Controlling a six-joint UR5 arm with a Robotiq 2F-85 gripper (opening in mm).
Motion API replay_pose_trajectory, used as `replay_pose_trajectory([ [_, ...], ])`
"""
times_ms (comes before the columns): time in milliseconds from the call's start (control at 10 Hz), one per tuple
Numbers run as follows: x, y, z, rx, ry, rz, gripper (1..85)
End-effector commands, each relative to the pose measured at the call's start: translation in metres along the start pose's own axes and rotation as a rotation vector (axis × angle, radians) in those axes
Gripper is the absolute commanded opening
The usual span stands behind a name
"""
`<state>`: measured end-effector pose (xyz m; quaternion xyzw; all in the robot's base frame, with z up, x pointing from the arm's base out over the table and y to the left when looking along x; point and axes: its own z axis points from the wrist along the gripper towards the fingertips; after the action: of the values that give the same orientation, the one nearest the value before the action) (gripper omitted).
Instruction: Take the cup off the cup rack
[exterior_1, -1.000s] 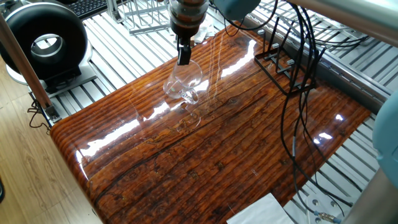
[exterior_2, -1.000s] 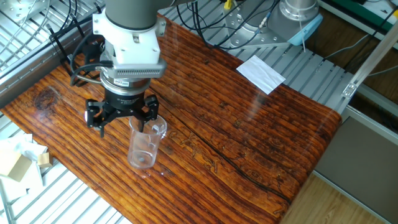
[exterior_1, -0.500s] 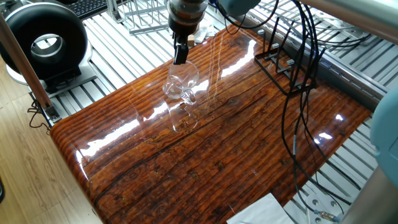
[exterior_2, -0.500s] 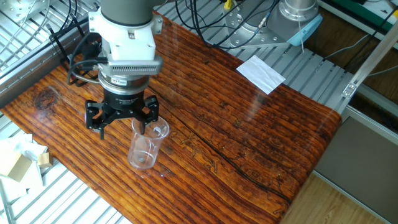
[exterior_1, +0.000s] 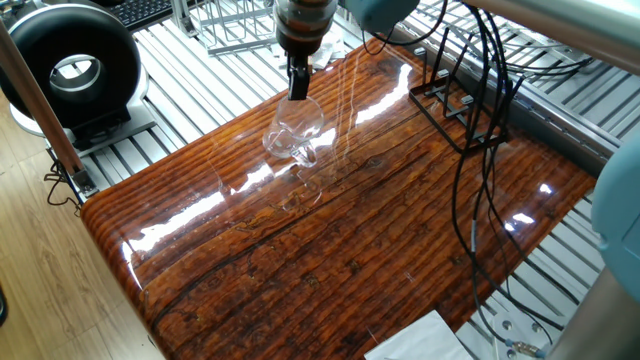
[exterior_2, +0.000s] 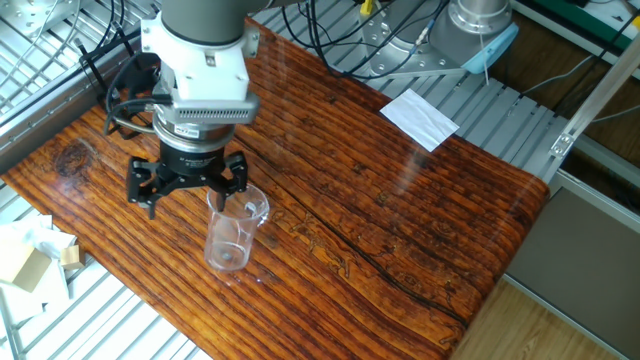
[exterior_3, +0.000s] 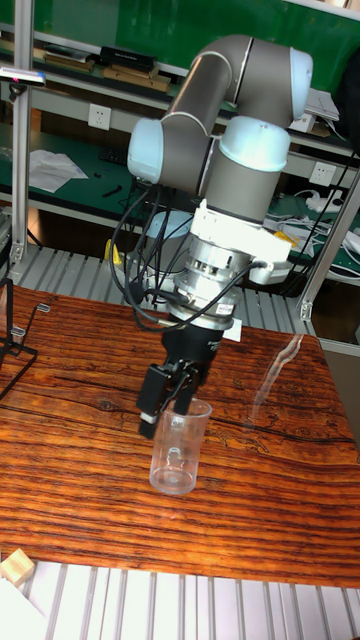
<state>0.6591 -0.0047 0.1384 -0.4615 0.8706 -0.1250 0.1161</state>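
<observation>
**Ana:** Pincer (exterior_2: 187, 200) first: its fingers are spread wide, pinching nothing. One finger (exterior_2: 224, 192) hangs right at the cup's rim.

**Ben:** So where does the job stand?

**Ana:** I'd say nearly done. On the wooden table (exterior_1: 380, 250), the cup rack (exterior_1: 445, 95) stands well apart, at about two o'clock from the cup (exterior_1: 295, 135). The cup is upright on the wood, off the prongs.

**Ben:** Then what's left is getting clear of it.

**Ana:** Yes, and the way to do that well is to rise straight up with no sideways drift. Thin glass with a finger at its lip would tip at a nudge. Keep the fingers wide until they are above the rim.

**Ben:** Do the cameras agree?

**Ana:** Each adds something. The tall fixed view shows the pincer (exterior_3: 168, 405) at eleven o'clock of the cup (exterior_3: 177, 450), with only a sliver of rack (exterior_3: 10, 340) at the nine o'clock edge. The other fixed view alone shows how far apart the fingers are, and the handle (exterior_2: 262, 208) at the cup's (exterior_2: 230, 240) one o'clock. From one fixed view the pincer (exterior_1: 298, 88) is a single dark bar, so I cannot tell its spread.
</observation>
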Motion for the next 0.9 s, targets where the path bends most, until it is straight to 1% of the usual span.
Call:
replay_pose_trajectory([
  [0,0.0110,-0.0077,0.0034,0.027,0.034,-0.004,85.0],
  [200,0.0080,-0.0143,0.0026,0.043,0.018,0.004,85.0],
  [300,0.0033,-0.0145,0.0020,0.043,0.002,0.016,85.0],
  [500,0.0051,-0.0136,0.0023,0.040,0.009,0.020,85.0],
  [700,0.0055,-0.0074,0.0034,0.022,0.012,0.030,85.0],
  [800,0.0066,-0.0072,0.0045,0.023,0.014,0.029,85.0],
])
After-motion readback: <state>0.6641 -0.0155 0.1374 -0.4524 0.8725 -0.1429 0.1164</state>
